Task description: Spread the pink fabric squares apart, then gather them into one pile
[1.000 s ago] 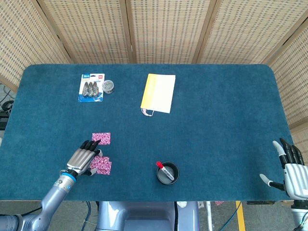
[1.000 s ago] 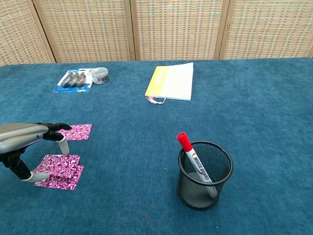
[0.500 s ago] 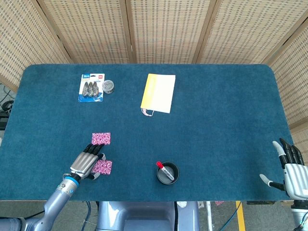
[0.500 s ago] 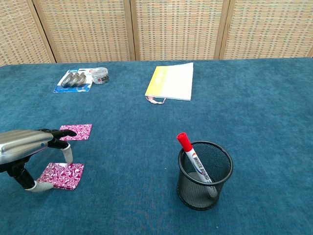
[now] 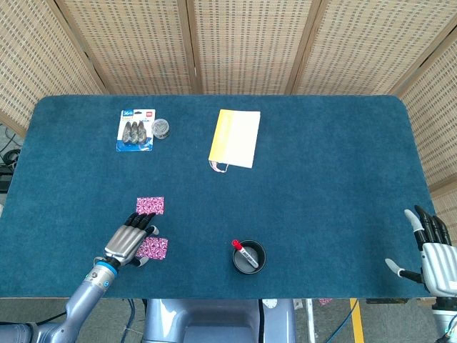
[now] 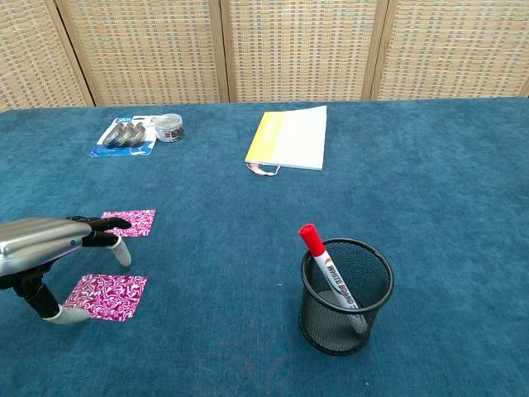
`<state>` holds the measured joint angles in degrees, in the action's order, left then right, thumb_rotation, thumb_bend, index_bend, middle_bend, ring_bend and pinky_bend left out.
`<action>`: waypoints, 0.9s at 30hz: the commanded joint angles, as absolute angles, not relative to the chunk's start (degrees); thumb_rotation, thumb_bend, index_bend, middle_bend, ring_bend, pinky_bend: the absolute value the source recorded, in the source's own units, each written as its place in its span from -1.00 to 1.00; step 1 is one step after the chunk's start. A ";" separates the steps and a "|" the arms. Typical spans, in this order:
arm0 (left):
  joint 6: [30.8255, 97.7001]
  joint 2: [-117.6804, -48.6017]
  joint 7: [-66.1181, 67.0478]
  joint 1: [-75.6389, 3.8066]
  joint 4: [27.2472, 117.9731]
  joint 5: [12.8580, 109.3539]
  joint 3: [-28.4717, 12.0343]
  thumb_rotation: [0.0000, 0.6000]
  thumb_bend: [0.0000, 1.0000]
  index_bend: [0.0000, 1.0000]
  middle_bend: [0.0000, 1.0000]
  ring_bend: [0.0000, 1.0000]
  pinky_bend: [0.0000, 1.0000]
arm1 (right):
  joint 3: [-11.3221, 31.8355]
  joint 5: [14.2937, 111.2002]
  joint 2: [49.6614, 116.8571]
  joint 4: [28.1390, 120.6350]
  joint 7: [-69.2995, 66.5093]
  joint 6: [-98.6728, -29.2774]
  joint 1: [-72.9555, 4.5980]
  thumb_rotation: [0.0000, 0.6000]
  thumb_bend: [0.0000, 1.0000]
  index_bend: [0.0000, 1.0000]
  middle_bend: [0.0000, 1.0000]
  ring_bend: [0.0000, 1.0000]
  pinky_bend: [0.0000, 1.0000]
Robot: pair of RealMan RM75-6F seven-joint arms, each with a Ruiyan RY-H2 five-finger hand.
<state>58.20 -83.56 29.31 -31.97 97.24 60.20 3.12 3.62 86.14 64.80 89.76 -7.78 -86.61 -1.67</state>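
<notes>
A: Starting nearest: the left hand (image 6: 41, 240) hovers flat, fingers apart, holding nothing, its thumb just beside the near pink square (image 6: 107, 296). The far pink square (image 6: 129, 222) lies apart, beyond the fingertips. The right hand (image 5: 430, 246) waits open at the table's edge.

B: Progress?

A: Spreading looks done; gathering is not. Against a second ago, the near square has barely moved.
</notes>
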 commanded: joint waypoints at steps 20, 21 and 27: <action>56.25 -85.37 23.37 -36.43 85.49 53.72 -8.69 1.00 -0.51 -0.54 -1.00 -1.00 -1.00 | 3.62 86.04 64.79 89.84 -7.68 -86.50 -1.70 1.00 -0.63 -1.00 -1.00 -1.00 -1.00; 55.84 -85.88 24.15 -36.85 84.78 52.16 -9.02 1.00 -0.51 -0.54 -1.00 -1.00 -1.00 | 3.62 86.03 64.78 89.83 -7.69 -86.46 -1.71 1.00 -0.63 -1.00 -1.00 -1.00 -1.00; 52.94 -88.42 26.78 -38.76 82.06 45.28 -9.37 1.00 -0.51 -0.54 -1.00 -1.00 -1.00 | 3.61 86.05 64.74 89.85 -7.81 -86.41 -1.74 1.00 -0.64 -1.00 -1.00 -1.00 -1.00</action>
<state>54.23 -87.18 25.45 -37.69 83.41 47.25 -8.91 3.61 86.04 64.73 89.85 -7.81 -86.41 -1.74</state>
